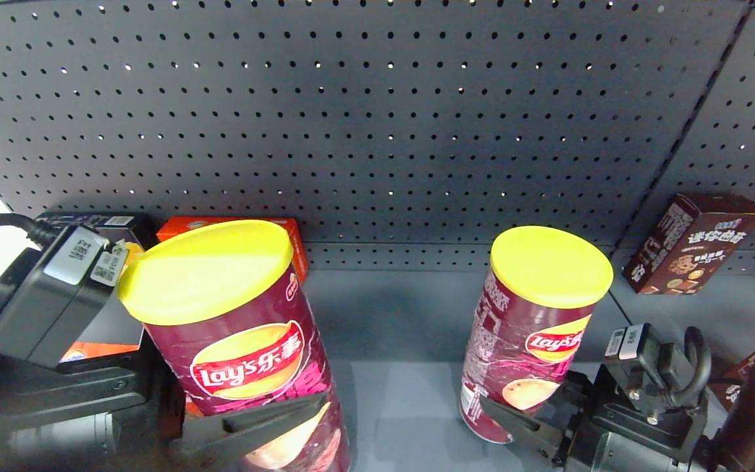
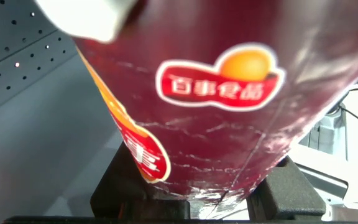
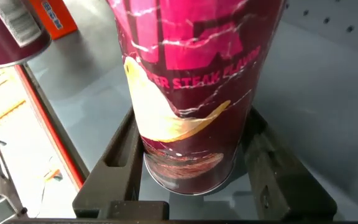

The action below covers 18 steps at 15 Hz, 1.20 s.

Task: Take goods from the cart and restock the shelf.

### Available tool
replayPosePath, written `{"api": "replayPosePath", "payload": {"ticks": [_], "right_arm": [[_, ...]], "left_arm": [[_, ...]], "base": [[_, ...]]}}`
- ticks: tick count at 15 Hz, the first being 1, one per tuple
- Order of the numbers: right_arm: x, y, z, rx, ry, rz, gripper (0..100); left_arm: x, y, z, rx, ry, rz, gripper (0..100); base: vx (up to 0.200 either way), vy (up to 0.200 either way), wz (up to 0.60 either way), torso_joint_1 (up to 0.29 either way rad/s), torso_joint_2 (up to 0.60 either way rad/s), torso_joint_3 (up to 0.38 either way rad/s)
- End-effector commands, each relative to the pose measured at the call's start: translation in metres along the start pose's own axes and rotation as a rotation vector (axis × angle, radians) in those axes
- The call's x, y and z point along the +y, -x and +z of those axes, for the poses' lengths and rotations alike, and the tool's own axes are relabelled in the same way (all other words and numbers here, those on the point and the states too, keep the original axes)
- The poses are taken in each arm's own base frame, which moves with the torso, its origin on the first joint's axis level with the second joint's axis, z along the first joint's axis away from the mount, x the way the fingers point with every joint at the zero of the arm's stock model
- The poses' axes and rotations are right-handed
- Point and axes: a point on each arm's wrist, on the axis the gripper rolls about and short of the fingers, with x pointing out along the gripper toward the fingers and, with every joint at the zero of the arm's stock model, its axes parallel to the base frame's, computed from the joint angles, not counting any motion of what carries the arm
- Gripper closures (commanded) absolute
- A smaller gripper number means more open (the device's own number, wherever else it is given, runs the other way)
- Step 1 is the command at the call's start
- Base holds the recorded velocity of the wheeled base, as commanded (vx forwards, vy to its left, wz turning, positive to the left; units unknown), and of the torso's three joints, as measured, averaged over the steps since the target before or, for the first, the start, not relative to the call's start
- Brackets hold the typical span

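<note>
**Two cans gripped, bare shelf below and ahead**

Grips the left can (image 1: 246,341) low on its body with the left pincer (image 2: 207,196), clenched from both sides, lid up and long axis close to upright with a slight lean. Holds that can nearest the camera, at the front of the shelf (image 1: 404,328), just before an orange box (image 1: 295,239) and a dark box (image 1: 99,223).

Grips the right can (image 1: 528,328) the same way with the right pincer (image 3: 191,168), clenched near the base, lid up, tilted a little. Carries this one farther in, over bare shelf floor. Cannot tell from the wrist view whether the base touches the shelf or hangs just above it. Leaves an open stretch of shelf between the two cans, which are well apart.

Puts the right arm closer to a set-down, as a judgement: probably needs only a short lowering along the can's own axis, then a release. Calls for the left can to go forward and down into the gap, clear of the orange box beside it. Risks a topple if either tall, narrow can is let go while tilted.

Farther back, shows a brown box (image 1: 692,246) propped on the right, and behind everything a dark perforated back panel (image 1: 377,118).
</note>
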Motion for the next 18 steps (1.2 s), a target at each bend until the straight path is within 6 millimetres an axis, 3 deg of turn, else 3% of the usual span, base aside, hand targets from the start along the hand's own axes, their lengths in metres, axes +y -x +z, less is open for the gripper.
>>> {"api": "replayPosePath", "payload": {"ticks": [1, 10, 11, 15, 18], "right_arm": [[0.005, -0.002, -0.006, 0.027, -0.012, 0.016, 100], [0.007, 0.007, -0.018, 0.063, -0.017, 0.023, 100], [0.007, 0.007, -0.019, 0.067, -0.015, 0.024, 0], [0.01, 0.014, -0.021, 0.061, -0.012, 0.036, 0], [0.01, 0.033, -0.023, 0.044, -0.006, 0.037, 0]], "left_arm": [[0.0, 0.0, -0.001, 0.001, 0.001, 0.0, 100], [0.0, 0.0, -0.005, 0.015, 0.008, -0.002, 100], [0.0, 0.0, -0.005, 0.013, 0.008, -0.002, 100], [-0.001, 0.0, -0.005, 0.013, 0.007, -0.003, 100], [-0.001, 0.0, -0.005, 0.013, 0.006, -0.003, 100]], "base": [[0.0, 0.0, 0.0, 0.0, 0.0, 0.0], [0.0, 0.0, 0.0, 0.0, 0.0, 0.0], [0.0, 0.0, 0.0, 0.0, 0.0, 0.0], [0.0, 0.0, 0.0, 0.0, 0.0, 0.0], [0.0, 0.0, 0.0, 0.0, 0.0, 0.0]]}}
